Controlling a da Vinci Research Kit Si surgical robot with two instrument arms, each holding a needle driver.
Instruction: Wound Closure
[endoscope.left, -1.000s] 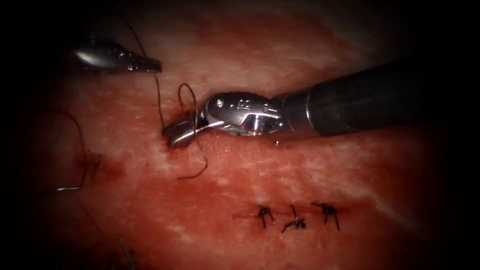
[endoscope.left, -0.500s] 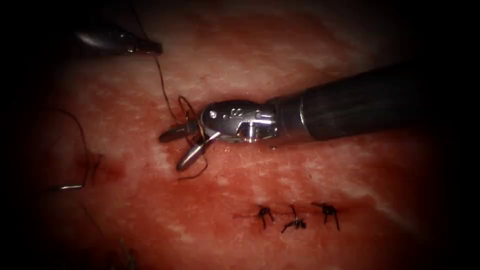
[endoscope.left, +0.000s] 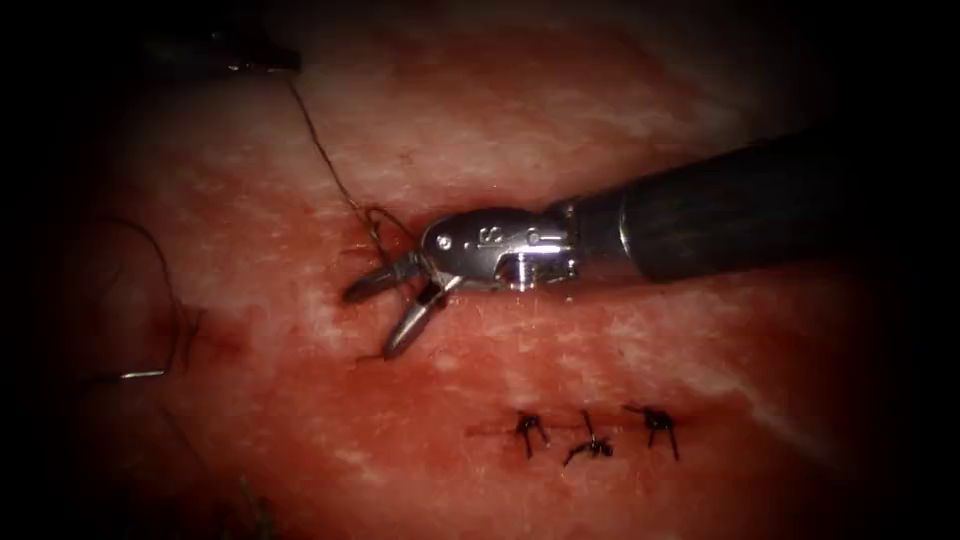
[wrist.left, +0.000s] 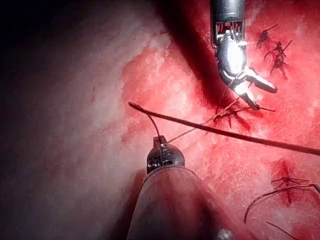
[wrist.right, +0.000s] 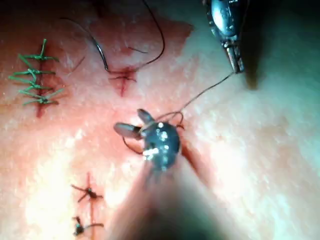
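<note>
The right tool (endoscope.left: 385, 312) has its jaws spread wide, holding nothing; the thread (endoscope.left: 325, 160) runs taut from the left tool (endoscope.left: 285, 62), whose jaws grip it, to a loop beside them; the needle (endoscope.left: 140, 375) lies on the tissue (endoscope.left: 560, 130) far left.

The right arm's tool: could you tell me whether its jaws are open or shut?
Open: the right arm's silver tool shows two jaws spread apart, holding nothing.
</note>
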